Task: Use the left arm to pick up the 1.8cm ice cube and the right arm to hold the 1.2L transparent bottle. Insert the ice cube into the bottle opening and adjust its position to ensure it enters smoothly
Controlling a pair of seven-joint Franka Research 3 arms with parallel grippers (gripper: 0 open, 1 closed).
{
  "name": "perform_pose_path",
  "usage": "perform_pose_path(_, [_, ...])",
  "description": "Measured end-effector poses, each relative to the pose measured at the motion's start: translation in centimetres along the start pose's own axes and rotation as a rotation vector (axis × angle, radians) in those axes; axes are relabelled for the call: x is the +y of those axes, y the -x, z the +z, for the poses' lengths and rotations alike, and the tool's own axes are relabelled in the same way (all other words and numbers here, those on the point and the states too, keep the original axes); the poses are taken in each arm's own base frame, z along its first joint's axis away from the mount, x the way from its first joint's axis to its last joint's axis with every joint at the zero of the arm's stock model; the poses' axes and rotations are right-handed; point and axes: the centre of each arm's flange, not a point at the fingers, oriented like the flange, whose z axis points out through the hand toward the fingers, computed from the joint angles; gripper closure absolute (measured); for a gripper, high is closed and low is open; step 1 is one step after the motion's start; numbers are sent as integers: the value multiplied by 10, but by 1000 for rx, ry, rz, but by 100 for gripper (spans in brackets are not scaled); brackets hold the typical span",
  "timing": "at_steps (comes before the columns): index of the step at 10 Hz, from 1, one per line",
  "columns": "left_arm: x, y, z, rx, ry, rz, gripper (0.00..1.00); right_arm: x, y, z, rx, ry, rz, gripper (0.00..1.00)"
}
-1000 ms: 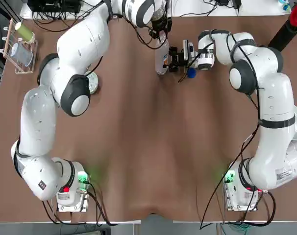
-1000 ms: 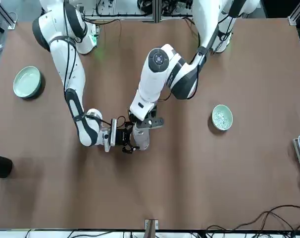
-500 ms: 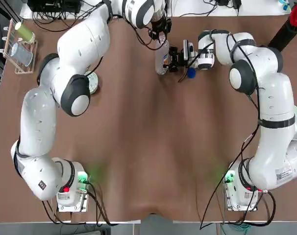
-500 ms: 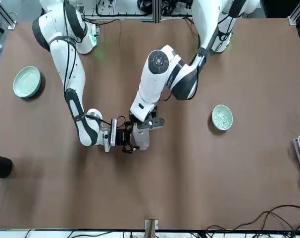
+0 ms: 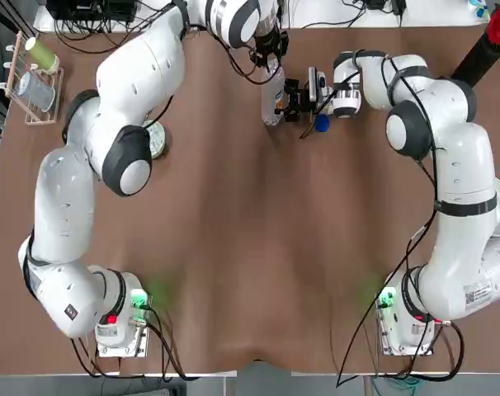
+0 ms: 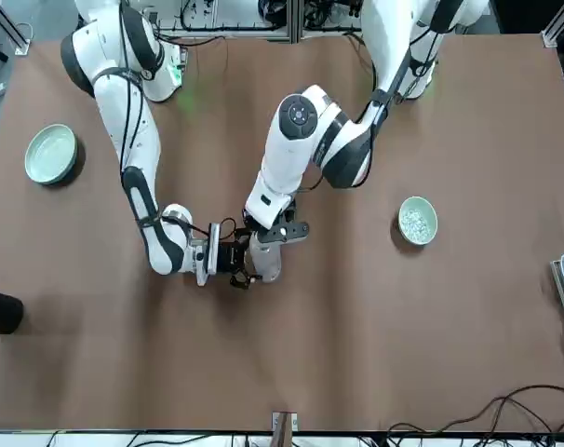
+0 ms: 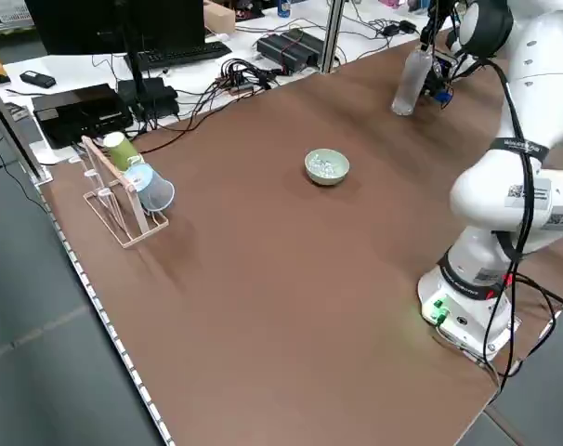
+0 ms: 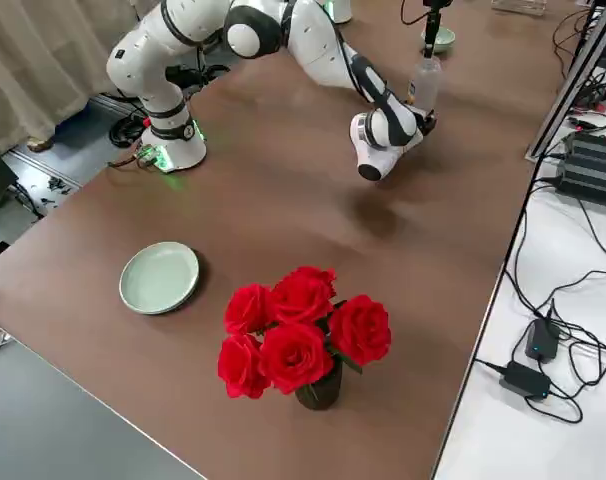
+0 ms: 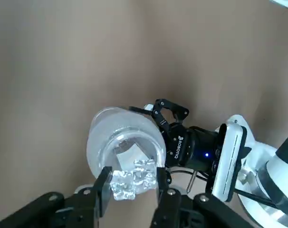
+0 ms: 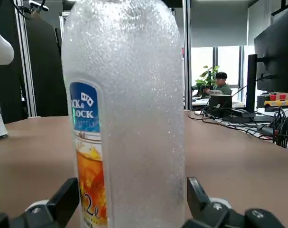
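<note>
Above brown tabletop (image 5: 233, 247), left end effector (image 9: 133, 178) downward

Clear ice cubes (image 9: 133, 179) above upright bottle (image 9: 100, 142)

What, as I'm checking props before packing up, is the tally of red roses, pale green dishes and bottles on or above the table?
Red roses: 5
Pale green dishes: 2
Bottle: 1
Total: 8

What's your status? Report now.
Left gripper above bottle, shut on ice cubes. Right gripper clamped around bottle's body. Ice at the mouth; no obstruction seen.
</note>
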Motion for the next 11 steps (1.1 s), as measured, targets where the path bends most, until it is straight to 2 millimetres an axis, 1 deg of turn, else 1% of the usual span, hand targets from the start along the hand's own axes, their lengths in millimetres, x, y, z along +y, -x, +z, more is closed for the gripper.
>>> perform_pose_path(1, [0, 0, 0, 0, 0, 0, 52, 0, 0, 0, 0, 0, 0, 0])
perform_pose_path(2, [0, 0, 0, 0, 0, 0, 36, 0, 0, 0, 0, 0, 0, 0])
perform_pose_path(3, [0, 0, 0, 0, 0, 0, 30, 0, 0, 0, 0, 0, 0, 0])
perform_pose_path(5, [0, 0, 0, 0, 0, 0, 26, 0, 0, 0, 0, 0, 0, 0])
perform_pose_path(6, [-1, -1, 0, 0, -3, -2, 22, 0, 0, 0, 0, 0, 0, 0])
perform_pose_path(7, [-4, -4, -1, -6, -17, 2, 7, 0, 0, 0, -1, 1, 0, 0])
perform_pose_path(8, [-11, -8, -5, -17, -44, 4, 0, 1, 0, -2, -1, 3, -1, 0])
perform_pose_path(9, [-23, -18, -17, -35, -79, 9, 0, 2, 0, -3, -1, 6, -2, 0])
perform_pose_path(10, [-40, -32, -37, -53, -113, 18, 0, 4, 0, -6, -2, 10, -3, 0])
perform_pose_path(11, [-60, -47, -65, -66, -139, 20, 0, 8, -1, -12, -5, 19, -6, 0])
